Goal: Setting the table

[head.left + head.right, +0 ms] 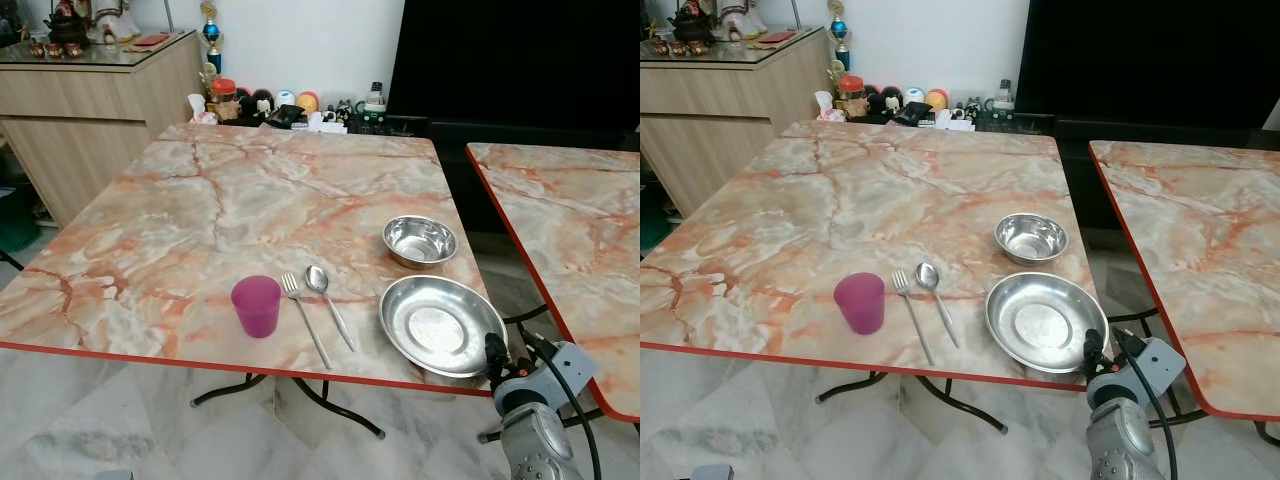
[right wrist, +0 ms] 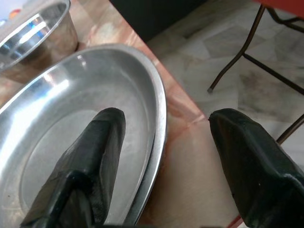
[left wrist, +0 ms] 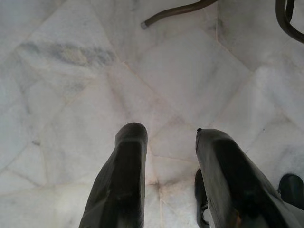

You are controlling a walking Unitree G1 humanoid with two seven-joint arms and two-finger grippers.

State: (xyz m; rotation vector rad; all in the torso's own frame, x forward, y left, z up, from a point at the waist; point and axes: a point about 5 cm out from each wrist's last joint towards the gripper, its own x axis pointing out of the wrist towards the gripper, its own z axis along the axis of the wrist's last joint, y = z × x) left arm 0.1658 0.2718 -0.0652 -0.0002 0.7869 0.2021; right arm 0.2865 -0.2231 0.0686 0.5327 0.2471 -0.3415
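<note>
A: Start with the big things. What's where?

B: The marble-patterned bench (image 1: 200,200) carries the whole setting along its near edge. A second bench (image 1: 590,240) stands well apart on the robot's right, bare as far as it shows.

A: And on the first one?

B: The steel plate (image 1: 440,322) sits at the near right corner, the steel bowl (image 1: 420,240) just behind it. Left of the plate lie the fork (image 1: 305,318) and spoon (image 1: 330,305), close side by side, then the purple cup (image 1: 257,305), upright.

A: Which arm is nearer the plate?

B: The right one. The right gripper (image 2: 164,156) has its jaws wide apart, astride the plate's rim at the bench corner: one finger over the dish, the other outside the rim. Nothing is clamped yet. The plate lies mostly to its left.

A: The left?

B: The left gripper (image 3: 168,142) hangs idle over the marble floor (image 3: 71,95), jaws parted, holding nothing.

A: How does the cutlery point?

B: Long axes run roughly front to back, heads away from the robot, handles slanting toward the near edge and slightly right.
</note>
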